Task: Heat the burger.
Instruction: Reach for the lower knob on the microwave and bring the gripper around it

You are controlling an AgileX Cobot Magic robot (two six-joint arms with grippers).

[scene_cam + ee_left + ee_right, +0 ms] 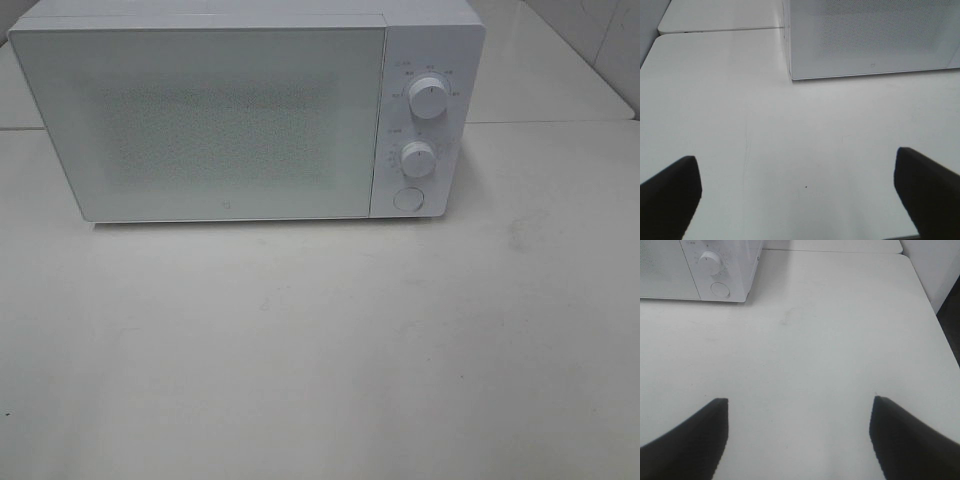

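The burger is out of view in all three frames. A white microwave (230, 110) stands at the back of the white table (320, 350) with its door shut; two knobs (428, 97) and a round button (407, 198) sit on its right panel. Neither arm shows in the exterior high view. My left gripper (797, 187) is open over bare table, facing the microwave's lower left corner (791, 75), nothing between its fingers. My right gripper (799, 432) is open too, empty, facing the microwave's control panel (715, 270) from a distance.
The table's right edge (935, 320) drops off to a dark floor in the right wrist view. A seam (550, 122) between two tabletops runs behind the microwave. A second tabletop (720, 15) lies beyond the seam in the left wrist view.
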